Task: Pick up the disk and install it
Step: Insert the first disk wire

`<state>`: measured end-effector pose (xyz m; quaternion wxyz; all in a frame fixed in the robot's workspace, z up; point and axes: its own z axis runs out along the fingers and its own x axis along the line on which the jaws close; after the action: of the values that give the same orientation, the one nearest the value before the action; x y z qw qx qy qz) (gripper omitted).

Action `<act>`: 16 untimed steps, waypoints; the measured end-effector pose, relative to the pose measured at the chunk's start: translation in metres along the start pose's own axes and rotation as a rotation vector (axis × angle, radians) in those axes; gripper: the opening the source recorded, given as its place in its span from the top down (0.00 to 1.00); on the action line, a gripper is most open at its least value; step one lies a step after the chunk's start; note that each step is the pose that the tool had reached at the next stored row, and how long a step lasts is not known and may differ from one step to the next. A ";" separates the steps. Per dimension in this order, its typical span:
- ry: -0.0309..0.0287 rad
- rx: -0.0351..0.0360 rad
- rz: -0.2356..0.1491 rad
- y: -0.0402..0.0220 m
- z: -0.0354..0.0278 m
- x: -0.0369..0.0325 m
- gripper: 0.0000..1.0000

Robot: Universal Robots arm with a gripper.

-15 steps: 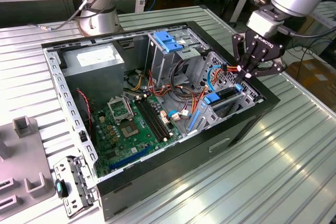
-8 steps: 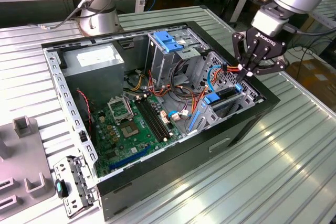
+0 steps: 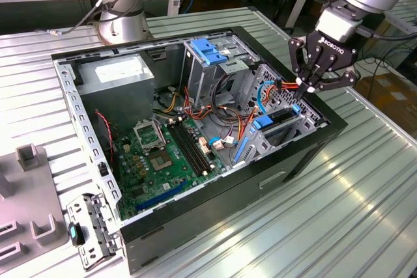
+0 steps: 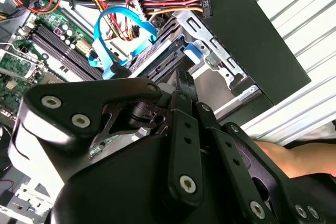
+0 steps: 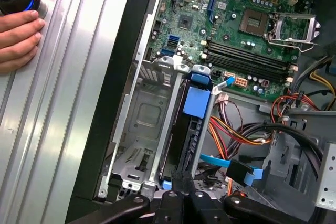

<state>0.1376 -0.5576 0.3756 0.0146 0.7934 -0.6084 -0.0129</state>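
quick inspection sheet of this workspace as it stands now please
surface: ribbed silver metal table carrying an open black computer case
job's things: flat metal hard drive with blue plastic rails standing on edge in a grey drive cage slot
clutter: grey plastic fixture blocks at the exterior view's left
grippers: black gripper at the drive's exposed end
cables: red, yellow and orange wire bundle and blue flat data cable beside the cage
surroundings: person's hand resting on the table; grey robot arm base beyond the case
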 end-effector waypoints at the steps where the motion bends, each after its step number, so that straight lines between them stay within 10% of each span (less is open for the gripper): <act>1: 0.0003 0.0002 -0.002 -0.0001 0.0003 0.0000 0.89; 16: 0.0019 0.0019 -0.031 -0.0096 -0.0016 -0.0004 0.76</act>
<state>0.1469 -0.5547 0.3768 0.0142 0.8026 -0.5962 -0.0118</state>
